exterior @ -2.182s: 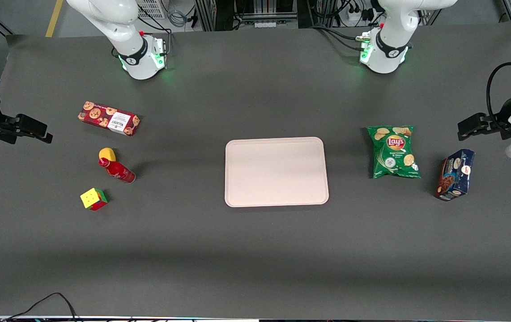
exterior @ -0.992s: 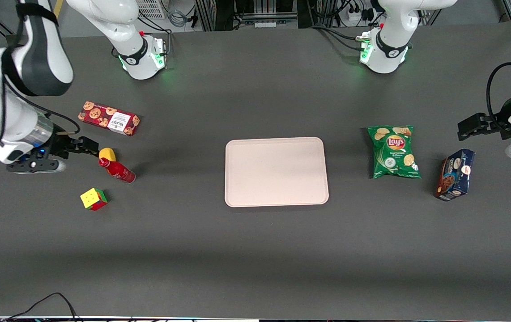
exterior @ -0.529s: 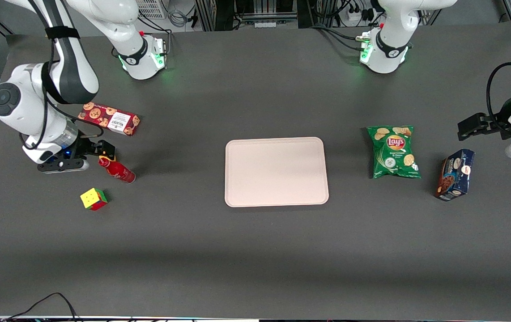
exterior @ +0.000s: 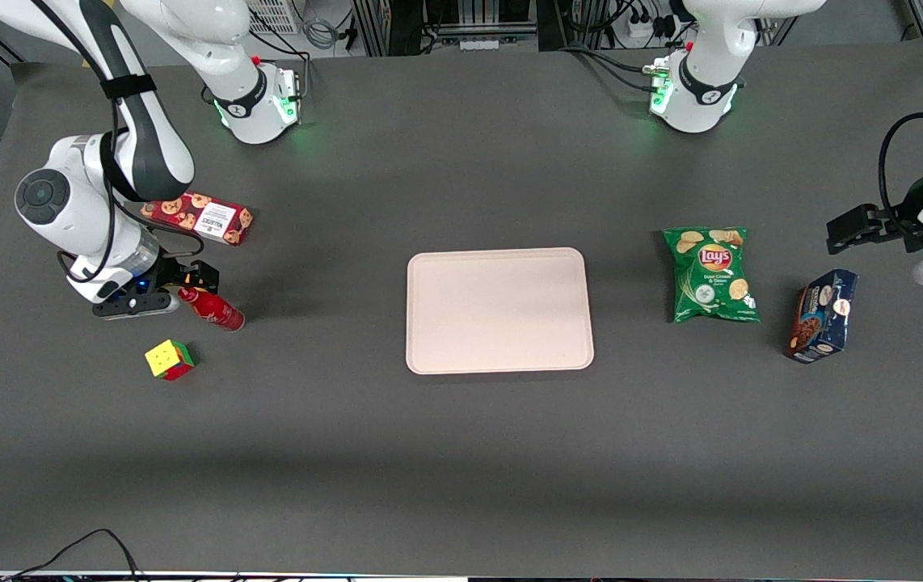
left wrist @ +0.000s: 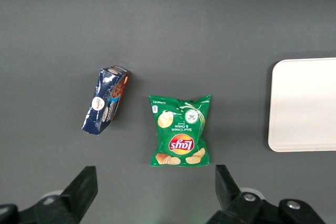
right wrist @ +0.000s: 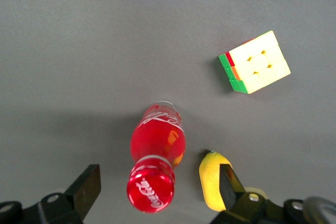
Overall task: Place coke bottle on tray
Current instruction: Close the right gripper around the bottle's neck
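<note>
With fingers spread wide, tool [right wrist: 155,190] hovers just above upright coke bottle [right wrist: 156,153], cap between them; tray [exterior: 499,310] well apart.

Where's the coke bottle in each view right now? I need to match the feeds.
Front view: coke bottle stands beside the gripper, farther from the camera than the cube.
Right wrist view: coke bottle between the open fingers, lemon beside it.
Left wrist view: not in it.
Shared landmark: the cube.

The right arm bends down near the surface's edge at the working arm's end, its gripper [exterior: 193,284] low over the surface, fingers [right wrist: 86,184] spread apart.
</note>
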Available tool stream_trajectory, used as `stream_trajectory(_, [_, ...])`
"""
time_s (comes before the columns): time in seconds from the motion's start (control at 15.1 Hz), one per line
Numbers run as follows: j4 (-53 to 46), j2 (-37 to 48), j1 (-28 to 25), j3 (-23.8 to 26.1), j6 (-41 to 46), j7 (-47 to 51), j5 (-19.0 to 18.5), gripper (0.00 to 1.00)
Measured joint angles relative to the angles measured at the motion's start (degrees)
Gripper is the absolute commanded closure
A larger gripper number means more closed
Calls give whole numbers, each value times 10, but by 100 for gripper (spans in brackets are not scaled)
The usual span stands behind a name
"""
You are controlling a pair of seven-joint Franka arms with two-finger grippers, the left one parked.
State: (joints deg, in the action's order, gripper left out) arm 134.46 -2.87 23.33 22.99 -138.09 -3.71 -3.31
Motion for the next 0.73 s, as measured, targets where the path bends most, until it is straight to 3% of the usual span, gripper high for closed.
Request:
stream_trajectory(0.07, [0,-3,0,0,-2,0,0,2])
stream_trajectory(0.2, [0,-6,0,0,-4,0,0,18])
stream_trajectory(0.6, [0,-7,0,0,-4,-1,-1,100])
stream_trajectory(0.73, [-1,-7,-1,0,-5,-1,-1,100])
